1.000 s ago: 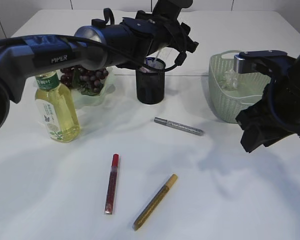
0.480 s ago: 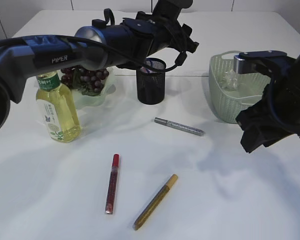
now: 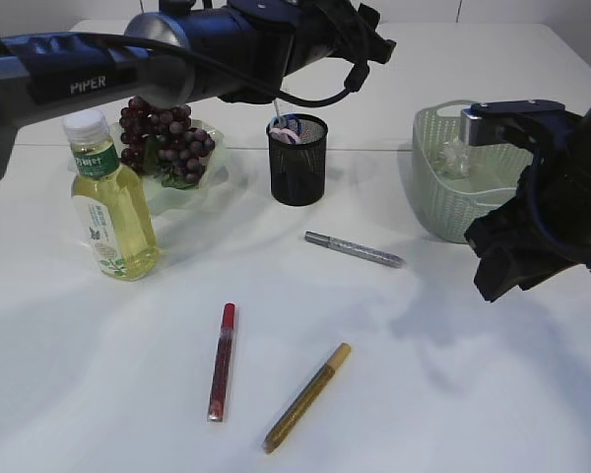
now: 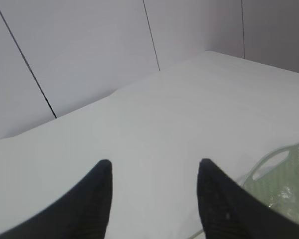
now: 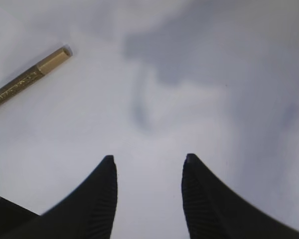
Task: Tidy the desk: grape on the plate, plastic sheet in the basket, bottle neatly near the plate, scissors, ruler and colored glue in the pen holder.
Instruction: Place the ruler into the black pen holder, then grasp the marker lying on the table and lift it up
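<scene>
Dark grapes lie on a pale green plate at the back left. A bottle of yellow liquid stands in front of the plate. A black mesh pen holder holds pink-handled scissors. Silver, red and gold glue pens lie on the table; the gold one also shows in the right wrist view. A green basket holds clear plastic sheet. My left gripper is open and empty, high above the pen holder. My right gripper is open and empty over bare table.
The white table meets a white wall behind. The basket's rim and handle show at the lower right of the left wrist view. The right arm hangs in front of the basket. The ruler stands in the pen holder.
My left arm has risen up and away from the pen holder, uncovering the grapes and the scissors handles in the holder. The right arm has not moved.
</scene>
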